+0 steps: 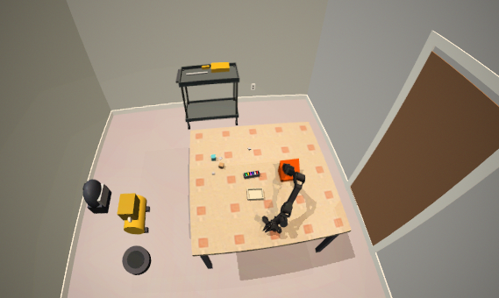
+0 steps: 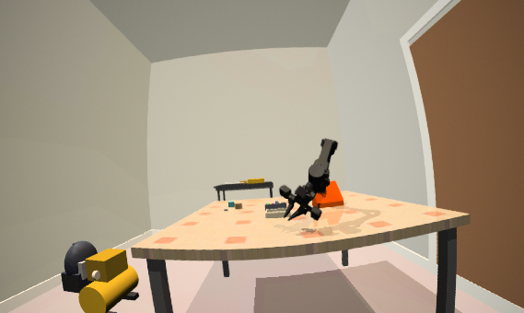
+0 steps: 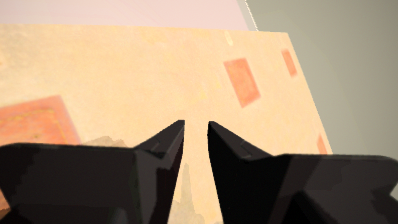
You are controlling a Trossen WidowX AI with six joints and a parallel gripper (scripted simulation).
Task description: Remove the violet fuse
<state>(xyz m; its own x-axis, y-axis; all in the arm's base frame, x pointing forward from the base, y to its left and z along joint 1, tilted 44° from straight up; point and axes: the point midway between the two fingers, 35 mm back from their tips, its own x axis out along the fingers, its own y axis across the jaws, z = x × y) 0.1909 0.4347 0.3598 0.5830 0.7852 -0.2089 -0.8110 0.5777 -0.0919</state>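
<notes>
The dark fuse block (image 1: pixel 251 175) (image 2: pixel 275 206) stands near the middle of the table with a row of small coloured fuses. The violet fuse is too small to single out surely. The shallow cream tray (image 1: pixel 255 200) (image 2: pixel 275 214) lies on the front side of the block. I see nothing in it. My gripper (image 1: pixel 266 230) (image 2: pixel 286 218) (image 3: pixel 196 127) is above the front part of the table, to the front right of the tray. Its fingers are slightly apart with nothing between them. The wrist view shows neither block nor tray.
The orange base (image 1: pixel 284 175) (image 2: pixel 329 201) of the arm stands right of the block. A cyan cube (image 1: pixel 213 157) (image 2: pixel 231 204) and a brown block (image 1: pixel 221 166) (image 2: pixel 238 206) lie to the left, with small bits nearby. A cart (image 1: pixel 190 80) stands behind the table.
</notes>
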